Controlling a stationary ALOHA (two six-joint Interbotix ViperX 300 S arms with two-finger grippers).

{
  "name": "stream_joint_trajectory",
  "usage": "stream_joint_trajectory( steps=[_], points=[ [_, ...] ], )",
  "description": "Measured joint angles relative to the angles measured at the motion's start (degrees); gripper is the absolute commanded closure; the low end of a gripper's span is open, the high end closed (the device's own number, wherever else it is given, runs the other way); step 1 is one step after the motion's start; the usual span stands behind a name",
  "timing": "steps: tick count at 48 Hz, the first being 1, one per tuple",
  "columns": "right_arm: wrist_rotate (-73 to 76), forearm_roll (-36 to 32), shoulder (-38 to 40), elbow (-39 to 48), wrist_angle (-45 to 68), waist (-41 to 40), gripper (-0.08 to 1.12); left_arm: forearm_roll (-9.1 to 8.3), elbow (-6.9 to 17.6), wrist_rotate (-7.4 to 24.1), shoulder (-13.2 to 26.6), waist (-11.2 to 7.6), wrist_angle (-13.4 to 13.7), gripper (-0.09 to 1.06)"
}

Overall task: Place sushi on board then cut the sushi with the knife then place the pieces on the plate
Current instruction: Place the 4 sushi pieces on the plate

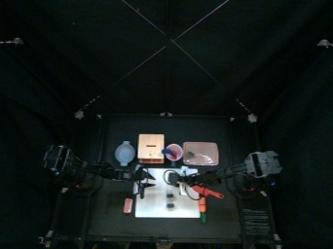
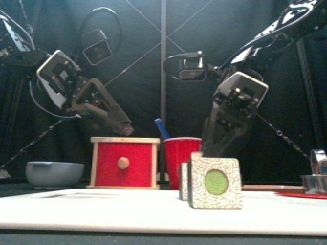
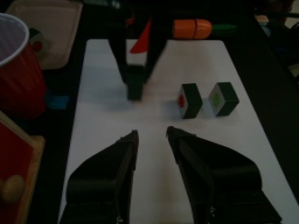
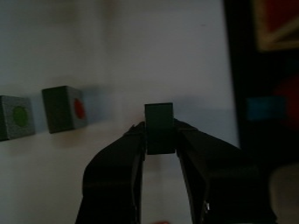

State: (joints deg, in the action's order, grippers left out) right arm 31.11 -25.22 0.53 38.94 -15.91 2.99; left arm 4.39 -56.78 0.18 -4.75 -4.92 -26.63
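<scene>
Black curtains shut in a black table, and the board (image 3: 96, 109) lies at its front middle. On the board's front half stand a red-cored piece (image 3: 191, 99) and a green-cored piece (image 3: 222, 98) of sushi, just apart. The right gripper (image 4: 160, 128) pinches a slim dark thing, probably a third sushi piece (image 3: 135, 68), just above the board beside them. The left gripper (image 3: 152, 132) hovers over the board, jaws spread and empty. The pieces look light, stiff and smooth, and likely to tip; they are best pinched low across the flat pale faces. The plate (image 1: 201, 153) lies in the table's back half, right of the middle.
</scene>
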Motion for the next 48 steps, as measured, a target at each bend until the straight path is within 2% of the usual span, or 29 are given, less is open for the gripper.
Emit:
stream_joint_trajectory(
  steps=[9, 17, 27, 35, 41, 48],
  points=[
    [0.4, 1.1, 12.3, 6.2, -4.7, -7.0, 0.44, -0.09, 0.1, 0.0, 0.0, 0.09, 0.4, 0.23],
    [-0.1, 1.3, 18.5, 11.2, -7.6, -14.9, 0.44, -0.09, 0.1, 0.0, 0.0, 0.0, 0.4, 0.23],
    [0.3, 2.0, 19.0, 16.1, -6.8, -23.0, 0.44, 0.0, 0.1, 0.0, 0.0, 0.09, 0.4, 0.23],
    [0.4, 3.3, 17.6, 18.2, -2.3, -26.3, 0.43, -0.09, 0.1, 0.0, 0.0, 0.0, 0.4, 0.23],
    [0.1, 4.7, 15.6, 18.9, 0.4, -28.4, 0.38, -0.09, 0.1, 0.0, 0.1, 0.09, 0.4, 0.23],
    [0.2, 4.7, 13.5, 18.9, 1.5, -30.1, 0.27, 0.0, 0.0, 0.0, 0.0, 0.09, 0.4, 0.23]
  ],
)
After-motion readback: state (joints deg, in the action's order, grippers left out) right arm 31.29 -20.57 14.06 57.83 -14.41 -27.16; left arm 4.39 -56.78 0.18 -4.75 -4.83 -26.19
